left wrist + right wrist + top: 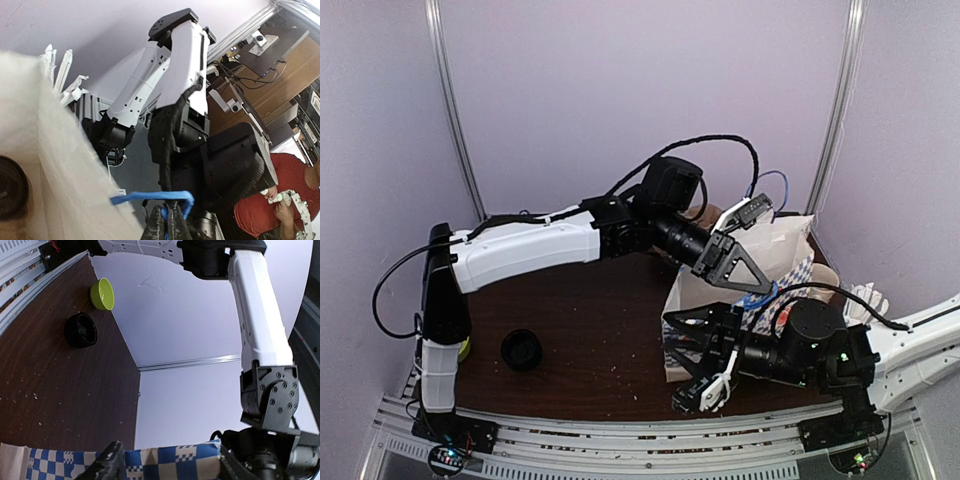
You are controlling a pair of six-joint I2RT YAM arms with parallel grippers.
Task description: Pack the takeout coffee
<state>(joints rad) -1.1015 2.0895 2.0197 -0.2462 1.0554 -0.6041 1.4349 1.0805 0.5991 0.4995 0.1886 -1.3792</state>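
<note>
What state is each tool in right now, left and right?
Left tool: shut on the blue bag handle.
Right tool: open, fingers apart at the checkered bag edge; no grip visible.

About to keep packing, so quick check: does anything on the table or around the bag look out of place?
Two things. A black lid-like piece lies loose on the table, well apart from the paper bag. Pale crumbs are scattered over the dark tabletop. The coffee cup itself is partly in view inside the bag.
</note>
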